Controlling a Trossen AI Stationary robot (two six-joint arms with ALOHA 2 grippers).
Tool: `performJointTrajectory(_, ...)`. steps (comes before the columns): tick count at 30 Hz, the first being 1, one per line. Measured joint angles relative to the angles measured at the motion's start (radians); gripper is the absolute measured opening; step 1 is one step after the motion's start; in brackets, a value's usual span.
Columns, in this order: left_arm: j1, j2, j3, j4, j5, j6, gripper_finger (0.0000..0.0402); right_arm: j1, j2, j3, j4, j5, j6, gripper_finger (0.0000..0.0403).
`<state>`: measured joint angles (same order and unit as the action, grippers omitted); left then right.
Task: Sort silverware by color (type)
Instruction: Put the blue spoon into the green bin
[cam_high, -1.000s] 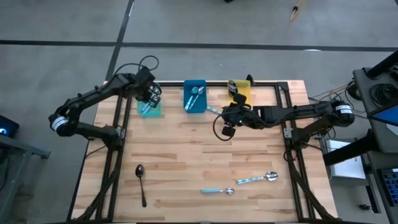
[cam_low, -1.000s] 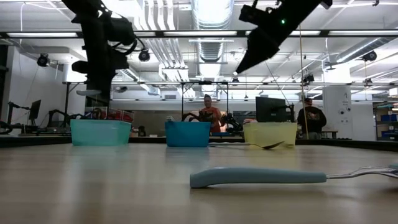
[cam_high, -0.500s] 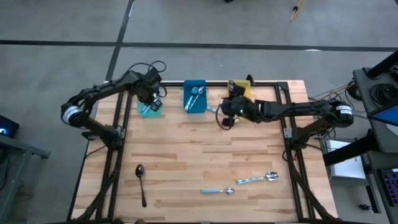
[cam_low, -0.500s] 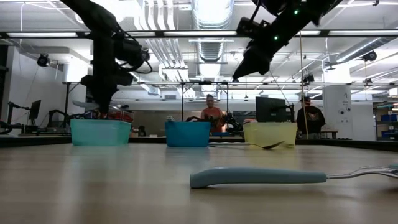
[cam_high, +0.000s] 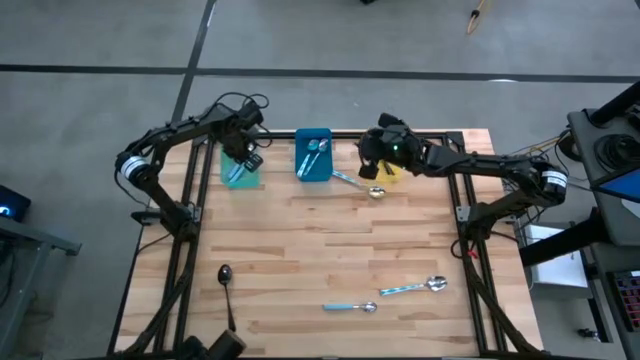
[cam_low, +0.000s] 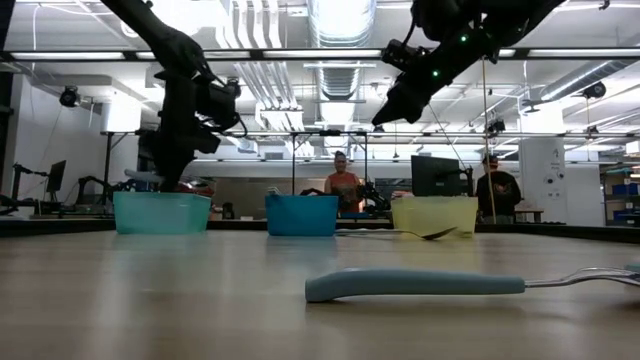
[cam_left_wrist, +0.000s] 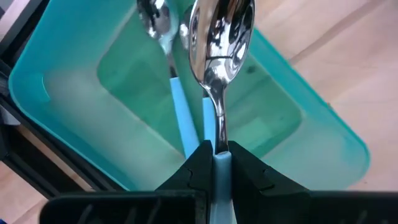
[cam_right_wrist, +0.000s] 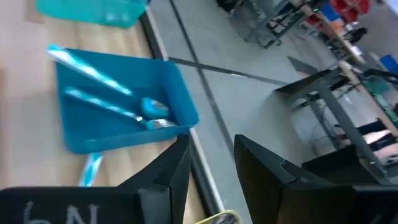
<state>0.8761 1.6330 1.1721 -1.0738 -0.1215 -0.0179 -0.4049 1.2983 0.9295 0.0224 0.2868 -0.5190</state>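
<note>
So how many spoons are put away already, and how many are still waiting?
Two spoons lie in the blue bin. The left gripper holds a blue-handled spoon over the teal bin, above two already inside. Four wait on the table, including a dark spoon.

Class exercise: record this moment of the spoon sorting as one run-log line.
left gripper: shut on blue-handled spoon over teal bin | right gripper: open, empty, above yellow bin

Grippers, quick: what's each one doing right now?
Left gripper: shut on a blue-handled spoon, over the teal bin.
Right gripper: open, holding nothing, near the blue bin.
</note>
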Motion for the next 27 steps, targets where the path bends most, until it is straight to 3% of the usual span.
performJointTrajectory(7,0.041,0.013,-0.004,0.004,0.0,-0.015,0.0014,-0.069,0.0,0.0,0.021,-0.014,-0.024,0.0113)
performJointTrajectory(12,0.059,0.025,-0.004,0.007,0.001,-0.041,0.0014,-0.108,0.0,0.0,0.019,-0.081,0.013,0.0111)
performJointTrajectory(27,0.063,0.085,-0.006,0.08,-0.011,-0.114,0.0025,-0.113,0.0,0.0,0.004,-0.092,0.021,0.0111)
